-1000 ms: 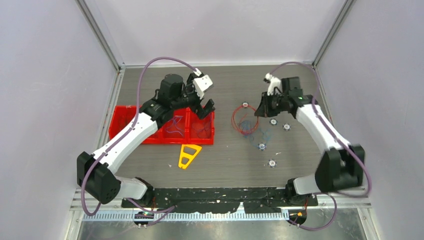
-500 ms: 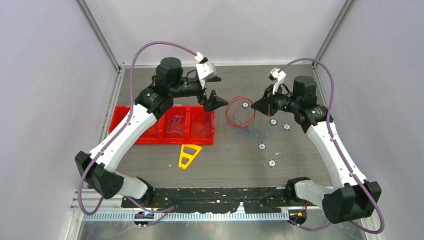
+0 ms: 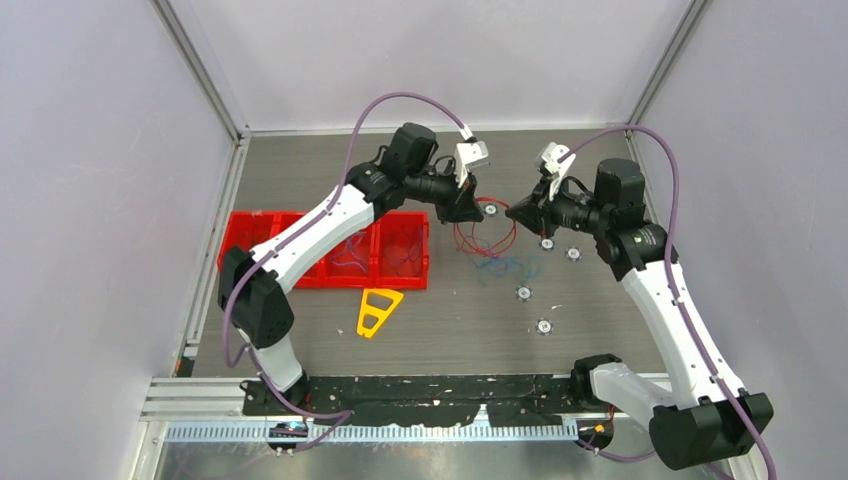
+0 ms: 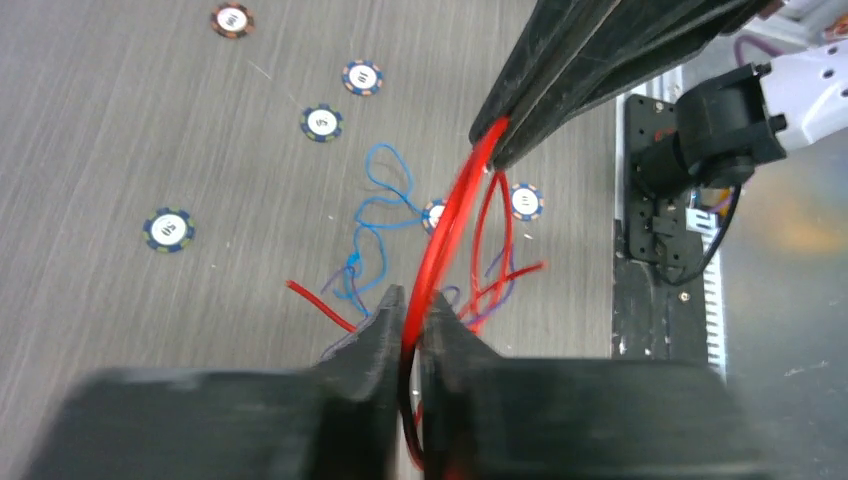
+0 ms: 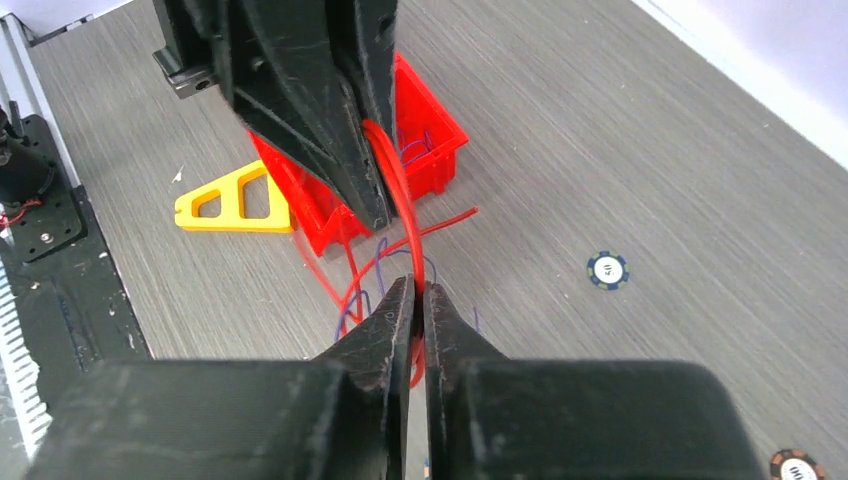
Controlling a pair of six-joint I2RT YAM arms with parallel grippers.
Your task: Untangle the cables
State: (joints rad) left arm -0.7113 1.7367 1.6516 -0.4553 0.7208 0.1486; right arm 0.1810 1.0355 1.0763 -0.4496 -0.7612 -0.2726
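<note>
One red cable (image 4: 455, 215) runs sideways, left tool (image 4: 410, 300) to right tool (image 5: 417, 290).

Walls (image 3: 90, 200): pale lilac panels at left, back and right of the frame.
Posts (image 3: 200, 70): aluminium, in the upper corners.
Tabletop (image 3: 450, 330): grey wood-grain, evenly lit.
Metal sheet (image 3: 450, 460): along the bottom edge.

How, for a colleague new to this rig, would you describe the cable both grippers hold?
Right of the red tray, the left gripper and right gripper nearly meet above the table. The red cable arcs between their shut tips, lifted, unlike the blue cables lying slack below.
</note>
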